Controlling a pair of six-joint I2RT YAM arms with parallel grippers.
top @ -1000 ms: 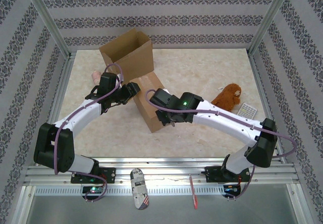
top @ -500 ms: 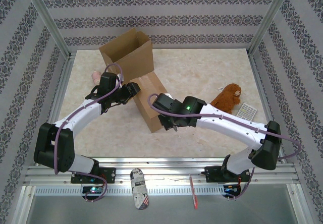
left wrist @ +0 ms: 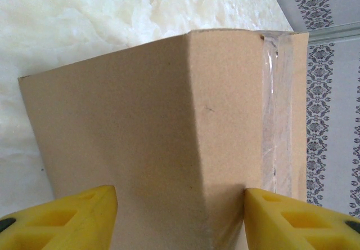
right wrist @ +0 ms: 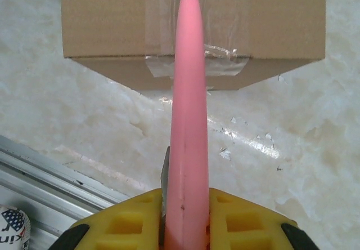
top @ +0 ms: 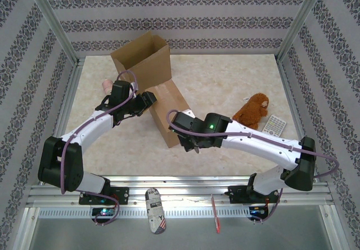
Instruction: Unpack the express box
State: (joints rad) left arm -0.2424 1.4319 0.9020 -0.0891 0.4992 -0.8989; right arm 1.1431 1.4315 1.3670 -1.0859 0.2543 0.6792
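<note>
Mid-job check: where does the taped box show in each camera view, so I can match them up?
Top external: taped box left of centre, tilted.
Left wrist: taped box fills the middle, gripped by the left gripper.
Right wrist: taped box along the top edge, behind the pink tool.
Shared landmark: marbled tabletop under it.

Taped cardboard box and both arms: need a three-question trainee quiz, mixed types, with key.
1. True or false: the right pincer is empty.
2. What lies to the right of the taped brown cardboard box? A) brown plush toy B) steel mug C) green bottle
3. Fill in: the left pincer is clamped on the ____.
Key: 1 false, it grips a pink tapered plastic tool. 2 A. 3 taped brown cardboard box.
</note>
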